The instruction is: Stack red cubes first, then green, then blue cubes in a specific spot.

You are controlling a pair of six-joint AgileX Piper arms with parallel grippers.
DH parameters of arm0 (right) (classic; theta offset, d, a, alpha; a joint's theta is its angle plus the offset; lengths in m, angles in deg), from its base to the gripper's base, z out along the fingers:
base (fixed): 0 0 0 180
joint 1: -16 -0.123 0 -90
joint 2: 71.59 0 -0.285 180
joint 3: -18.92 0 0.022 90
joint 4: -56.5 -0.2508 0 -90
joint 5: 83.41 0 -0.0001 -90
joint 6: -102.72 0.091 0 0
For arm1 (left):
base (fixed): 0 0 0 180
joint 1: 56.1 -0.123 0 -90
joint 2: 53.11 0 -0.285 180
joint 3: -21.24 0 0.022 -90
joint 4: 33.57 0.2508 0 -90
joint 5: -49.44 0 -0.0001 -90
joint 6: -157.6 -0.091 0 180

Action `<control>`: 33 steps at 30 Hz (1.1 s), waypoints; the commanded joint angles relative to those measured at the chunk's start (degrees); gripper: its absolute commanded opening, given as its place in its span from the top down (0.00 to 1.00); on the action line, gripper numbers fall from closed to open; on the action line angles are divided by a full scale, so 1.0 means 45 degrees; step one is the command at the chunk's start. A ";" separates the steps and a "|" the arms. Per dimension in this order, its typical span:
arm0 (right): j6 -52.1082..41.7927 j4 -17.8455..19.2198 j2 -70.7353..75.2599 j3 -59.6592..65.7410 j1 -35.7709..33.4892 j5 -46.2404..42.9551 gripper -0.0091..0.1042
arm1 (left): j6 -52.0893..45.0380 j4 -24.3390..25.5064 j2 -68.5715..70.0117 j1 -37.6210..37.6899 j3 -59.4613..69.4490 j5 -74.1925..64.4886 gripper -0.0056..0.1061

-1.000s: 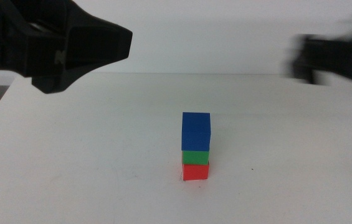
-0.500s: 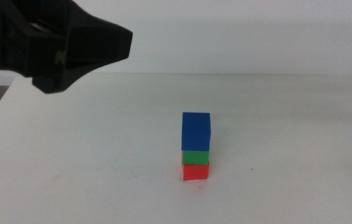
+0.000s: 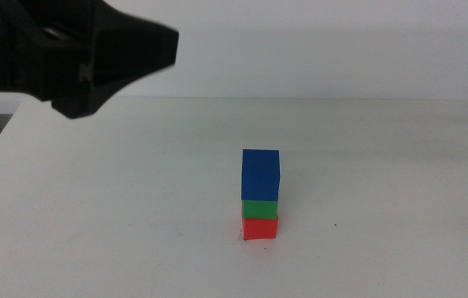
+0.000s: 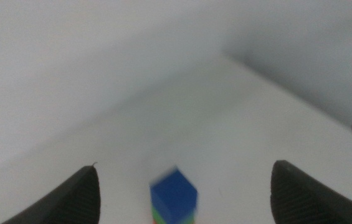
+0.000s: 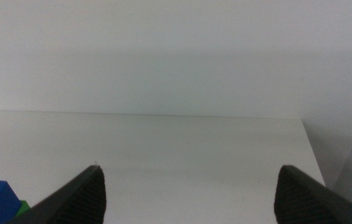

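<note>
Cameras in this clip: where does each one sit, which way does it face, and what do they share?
Middle view: looks forward and down over the white table at the stack: blue cube on green cube on red cube; the left arm's dark bulk fills the upper left.
Left wrist view: high up, looking across the table to the far walls; left claw open.
Right wrist view: high, facing the far wall; right claw open.
Shared: every view shows the blue cube.

Left gripper (image 3: 147,50) raised high at the middle view's upper left, fingers (image 4: 70,196) spread wide, right gripper (image 5: 188,196) likewise spread, empty
</note>
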 commanded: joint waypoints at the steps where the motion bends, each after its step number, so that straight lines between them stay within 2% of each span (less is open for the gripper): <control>1: -0.0150 -0.0125 0.0053 0.0167 0.0118 -0.0298 0.10 | 0.0000 0.0165 0.0742 -0.0285 0.1020 0.2175 0.11; 3: -0.0150 -0.0213 0.0260 0.0696 0.0118 -0.0872 0.10 | 0.0000 0.0357 0.1593 -0.0990 0.2582 0.4029 0.11; 6: -0.0150 0.0052 0.1591 0.2547 0.0138 -0.2849 0.10 | 0.0000 0.0356 0.3147 -0.2661 0.5184 0.6396 0.11; 8: -0.0150 0.0123 0.2561 0.4007 0.0138 -0.3981 0.10 | 0.0000 0.0356 0.4419 -0.3890 0.6896 0.6777 0.11; 11: -0.0150 0.0172 0.4009 0.6137 0.0138 -0.4132 0.10 | 0.0000 0.0356 0.6423 -0.5736 0.9490 0.6667 0.11; 16: -0.0150 0.1672 0.6379 0.8412 0.0138 -0.4071 0.10 | 0.0000 0.0151 0.9679 -0.7716 1.2577 0.6667 0.11; 18: -0.0150 0.2018 0.7205 0.8854 0.0138 -0.4051 0.10 | 0.0000 -0.0028 1.0606 -0.8219 1.3402 0.6667 0.11; 24: -0.0150 0.2166 0.7620 0.9815 0.0138 -0.4113 0.10 | 0.0000 -0.0028 1.1521 -0.9054 1.5515 0.7139 0.11; 33: -0.0150 0.2066 0.7620 1.0314 0.0138 -0.3675 0.10 | 0.0000 -0.0028 1.1521 -0.9187 1.5623 0.7427 0.11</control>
